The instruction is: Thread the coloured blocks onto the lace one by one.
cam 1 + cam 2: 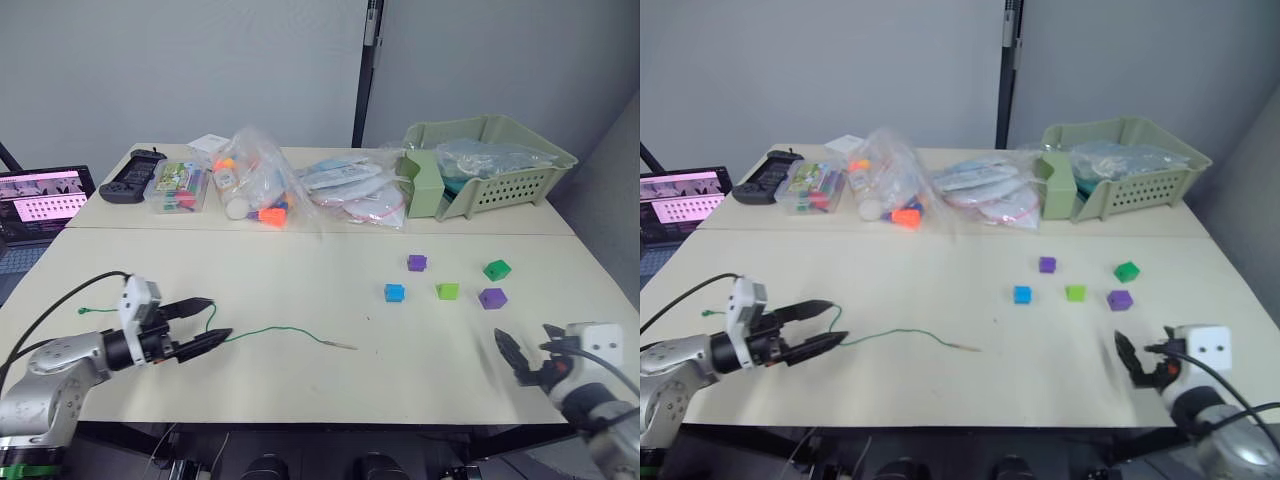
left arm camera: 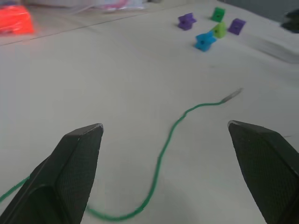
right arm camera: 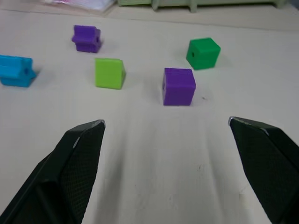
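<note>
On the pale tabletop [image 1: 300, 380], both two-fingered black grippers gape empty: the left [image 1: 206, 323] astride the thin green lace [image 1: 280, 331], the right [image 3: 168, 140] facing five small coloured plastic blocks [image 3: 179, 86].

Five coloured blocks are counted on the table: two purple [image 1: 417, 263] [image 1: 492, 298], one blue [image 1: 395, 293], one light green [image 1: 447, 291] and one dark green [image 1: 497, 270]. One green lace [image 1: 285, 332] is seen.

Left gripper [image 1: 207, 322] spread over the lace [image 1: 283, 331] near the table's [image 1: 300, 380] left edge; five coloured blocks [image 1: 447, 290] toward its right edge
</note>
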{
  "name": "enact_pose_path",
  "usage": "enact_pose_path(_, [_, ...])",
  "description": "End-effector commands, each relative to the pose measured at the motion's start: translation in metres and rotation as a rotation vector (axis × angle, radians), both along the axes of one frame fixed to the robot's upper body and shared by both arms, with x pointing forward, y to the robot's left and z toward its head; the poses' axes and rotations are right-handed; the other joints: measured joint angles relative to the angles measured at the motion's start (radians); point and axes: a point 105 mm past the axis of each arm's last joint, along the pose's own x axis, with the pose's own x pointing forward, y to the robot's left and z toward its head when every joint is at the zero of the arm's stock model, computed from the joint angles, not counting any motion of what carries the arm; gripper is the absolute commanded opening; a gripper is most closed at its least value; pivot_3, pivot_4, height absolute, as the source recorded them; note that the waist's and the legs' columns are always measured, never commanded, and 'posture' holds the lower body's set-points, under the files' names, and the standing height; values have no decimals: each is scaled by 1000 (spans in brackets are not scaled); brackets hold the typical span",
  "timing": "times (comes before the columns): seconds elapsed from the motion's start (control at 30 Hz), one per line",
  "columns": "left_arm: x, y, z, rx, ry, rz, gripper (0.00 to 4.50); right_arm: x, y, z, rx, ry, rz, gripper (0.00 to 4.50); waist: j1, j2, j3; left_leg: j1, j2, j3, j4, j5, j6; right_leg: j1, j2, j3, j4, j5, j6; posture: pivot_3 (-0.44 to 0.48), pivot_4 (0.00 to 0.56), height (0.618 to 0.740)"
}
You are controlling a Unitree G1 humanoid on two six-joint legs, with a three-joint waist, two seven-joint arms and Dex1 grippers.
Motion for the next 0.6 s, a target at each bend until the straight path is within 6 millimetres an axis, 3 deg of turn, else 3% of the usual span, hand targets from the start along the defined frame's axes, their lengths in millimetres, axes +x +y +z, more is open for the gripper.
enact_pose_path(0.03, [-11, -32, 11, -20, -24, -138, 4500, 7, -3, 9, -40, -30, -104, 4474, -1, 0, 0, 0, 0, 0, 0, 0, 0, 0, 0, 1, 0, 0, 0, 0, 150, 740])
enact_pose_path(0.23, [-15, -66, 22, -48, -50, -247, 4500, 18, -7, 16, -37, -66, -140, 4474, 1, 1, 0, 0, -1, 3, 0, 0, 0, 0, 1, -1, 0, 0, 0, 0, 150, 740])
enact_pose_path(0.6, [-7, -95, -4, 101, -43, -363, 4500, 19, -1, 20, -20, -89, -125, 4474, 0, 1, 0, 0, -2, 6, 0, 0, 0, 0, 3, 0, 0, 0, 0, 0, 150, 740])
